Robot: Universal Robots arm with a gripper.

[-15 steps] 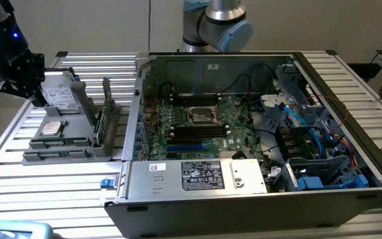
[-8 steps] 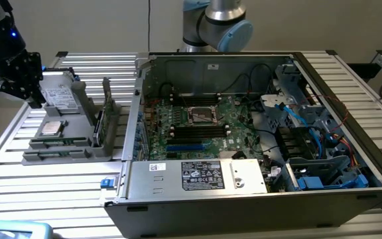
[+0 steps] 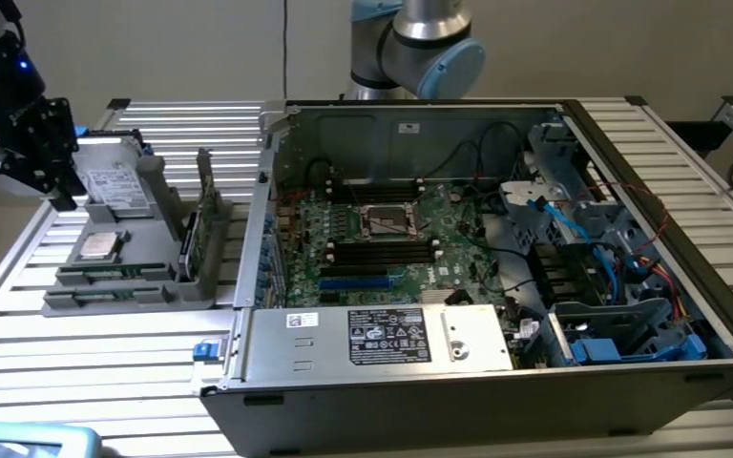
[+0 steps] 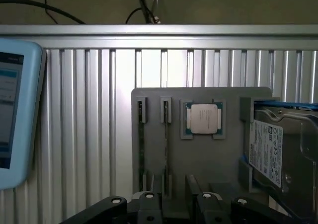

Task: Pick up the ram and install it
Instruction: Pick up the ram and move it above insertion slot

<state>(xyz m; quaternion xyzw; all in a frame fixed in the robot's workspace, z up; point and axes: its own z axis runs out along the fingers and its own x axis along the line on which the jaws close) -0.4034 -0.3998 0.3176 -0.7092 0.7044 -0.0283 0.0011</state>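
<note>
Wrist view: I note the ram (image 4: 141,144) edge-on, thin, dark green, slotted in a grey holder (image 4: 198,159). The pincer is part open.

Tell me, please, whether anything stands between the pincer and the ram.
Nothing visible does. The ram lies uncovered in its tray slot; the pincer hangs over the tray, by the drive.
</note>
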